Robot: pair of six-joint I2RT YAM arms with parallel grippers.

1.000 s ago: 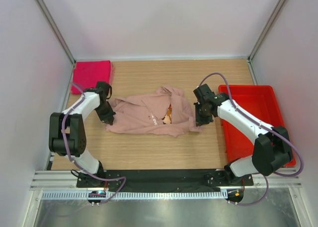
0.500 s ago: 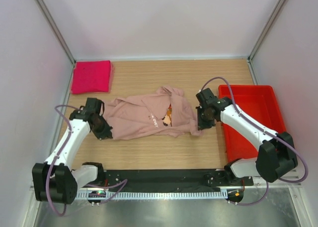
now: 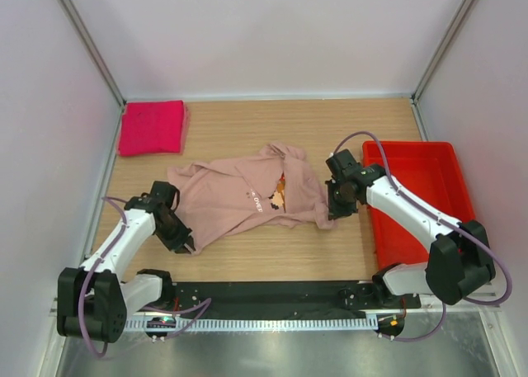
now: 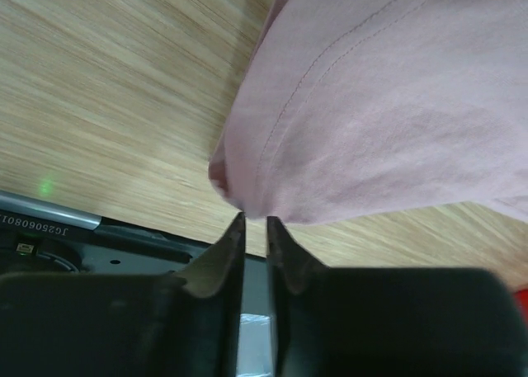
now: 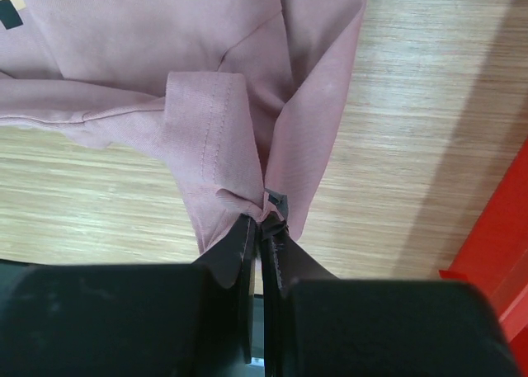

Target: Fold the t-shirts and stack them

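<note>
The pale pink t-shirt [image 3: 247,197] lay spread and rumpled across the middle of the wooden surface [image 3: 247,129], with small text and an orange-brown print showing near its center. Its left side ran down toward the near edge, where the left gripper [image 3: 183,243] met its corner. In the left wrist view, the left gripper [image 4: 254,224] had its 2 fingers drawn nearly together, only a thin slit between them, with the folded, stitched edge of the pale pink t-shirt [image 4: 371,105] loose right at the tips, just above the bare surface [image 4: 99,105].

The right gripper [image 3: 334,212] sat at the shirt's right edge, between the cloth and the red bin [image 3: 429,204]. From the right wrist camera, the right gripper [image 5: 262,222] was clamped shut on a bunched piece of hem, with the pale pink t-shirt [image 5: 148,47] gathered into folds above the tips and a small dark tag showing at the pinch. A corner of the red bin [image 5: 503,253] showed at the lower right of that view, beside the surface [image 5: 412,105].

The magenta t-shirt [image 3: 152,127] lay folded into a neat rectangle at the far left corner of the surface, well apart from both arms and from the other shirt.
</note>
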